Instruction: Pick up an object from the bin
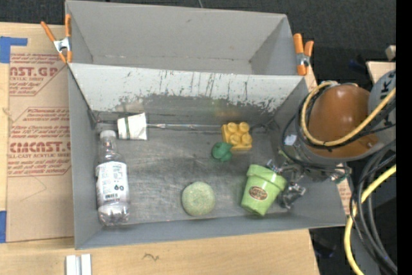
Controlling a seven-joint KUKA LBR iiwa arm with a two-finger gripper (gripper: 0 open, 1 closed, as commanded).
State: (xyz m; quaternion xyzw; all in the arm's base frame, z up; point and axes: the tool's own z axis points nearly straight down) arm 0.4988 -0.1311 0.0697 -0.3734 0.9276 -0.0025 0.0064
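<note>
**Gripper low beside the green cup**

The arm reached in from the right, its wrist bent down and the gripper (291,189) low in the bin (193,42). Whether it was spread or pressed together could not be told. A green cup (261,190) lay just left of it, a pale green ball (198,198) beyond, and a clear bottle (111,183) farthest.

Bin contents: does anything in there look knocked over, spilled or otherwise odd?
The green cup lies tipped on its side beside the gripper, at the front right. The clear bottle lies flat along the left wall of the bin. Nothing looks spilled or broken.
</note>
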